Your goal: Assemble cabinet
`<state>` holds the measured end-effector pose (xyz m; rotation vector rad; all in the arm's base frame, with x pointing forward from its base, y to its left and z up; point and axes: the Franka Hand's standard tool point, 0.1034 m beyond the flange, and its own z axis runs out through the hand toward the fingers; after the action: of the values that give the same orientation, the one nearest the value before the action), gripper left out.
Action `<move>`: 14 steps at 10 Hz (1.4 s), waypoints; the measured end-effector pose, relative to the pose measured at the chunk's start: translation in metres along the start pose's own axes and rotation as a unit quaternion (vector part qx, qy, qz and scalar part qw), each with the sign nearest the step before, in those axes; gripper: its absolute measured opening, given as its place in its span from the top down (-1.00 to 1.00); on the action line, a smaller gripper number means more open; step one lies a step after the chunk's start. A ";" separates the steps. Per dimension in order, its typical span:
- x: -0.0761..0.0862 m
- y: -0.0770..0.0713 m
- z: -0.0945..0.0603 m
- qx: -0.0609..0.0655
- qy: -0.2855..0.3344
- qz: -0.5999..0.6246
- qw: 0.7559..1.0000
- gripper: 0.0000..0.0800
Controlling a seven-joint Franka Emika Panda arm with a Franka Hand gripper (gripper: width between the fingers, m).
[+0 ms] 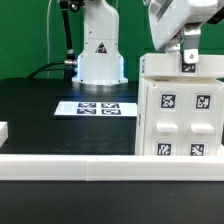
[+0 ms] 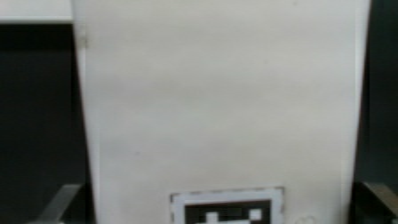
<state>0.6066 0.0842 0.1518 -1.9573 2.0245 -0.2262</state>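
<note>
The gripper (image 1: 189, 62) comes down from above onto the top of the cabinet (image 1: 181, 108), its tip meeting the box's upper edge, where a small black-and-white tag sits. In the wrist view a finger (image 2: 61, 201) shows on each side of the cabinet's (image 2: 214, 100) broad white face, one dark finger at either lower corner, so the claw straddles the box; whether it is clenched on it or merely spread around it cannot be told.

The cabinet stands upright directly beneath the claw, at the exterior view's right, on the black table (image 1: 40, 110). Its front face shows four small tagged square panels (image 1: 183, 122). The marker board (image 1: 99, 107) lies flat on the table, well apart from the claw, in front of the robot base (image 1: 100, 55).
</note>
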 end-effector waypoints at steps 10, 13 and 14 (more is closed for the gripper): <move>-0.014 -0.010 -0.031 0.023 -0.015 -0.117 0.993 -0.99; -0.019 -0.013 -0.032 -0.004 -0.021 -0.337 0.941 -0.99; -0.019 -0.014 -0.032 -0.004 -0.023 -0.395 0.918 -0.99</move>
<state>0.6089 0.0989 0.1888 -2.6507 1.0947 -0.3391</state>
